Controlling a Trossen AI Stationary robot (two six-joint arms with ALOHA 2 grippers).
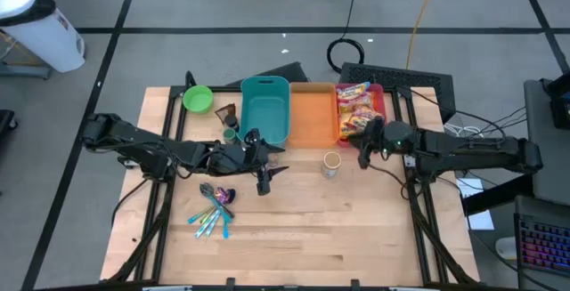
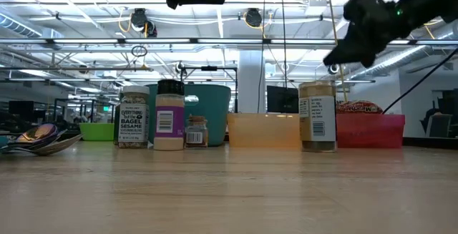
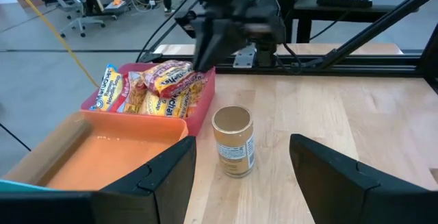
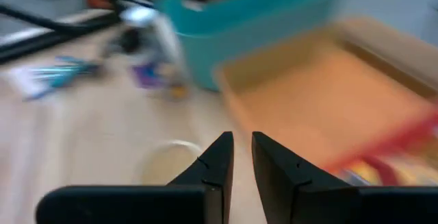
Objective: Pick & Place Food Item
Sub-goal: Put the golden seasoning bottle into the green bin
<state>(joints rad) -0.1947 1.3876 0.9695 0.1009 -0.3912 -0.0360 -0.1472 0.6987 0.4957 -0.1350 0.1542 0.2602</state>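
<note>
Several snack packets (image 1: pixel 354 104) lie in the red bin (image 1: pixel 378 95) at the far right; they also show in the left wrist view (image 3: pixel 159 87). My right gripper (image 1: pixel 364 153) hangs in the air over the red bin's near edge, beside a tan-lidded jar (image 1: pixel 331 164), shut and empty (image 4: pixel 243 157). My left gripper (image 1: pixel 264 173) is open and empty above the table's middle, its fingers (image 3: pixel 168 176) pointing toward the jar (image 3: pixel 233 140), which stands upright on its base.
An orange bin (image 1: pixel 312 113), a teal bin (image 1: pixel 265 109) and a green bowl (image 1: pixel 198 99) line the far edge. Spice jars (image 2: pixel 133 125) stand near the teal bin. Spoons (image 1: pixel 218 193) and other utensils lie near left. Bare wood at the near right.
</note>
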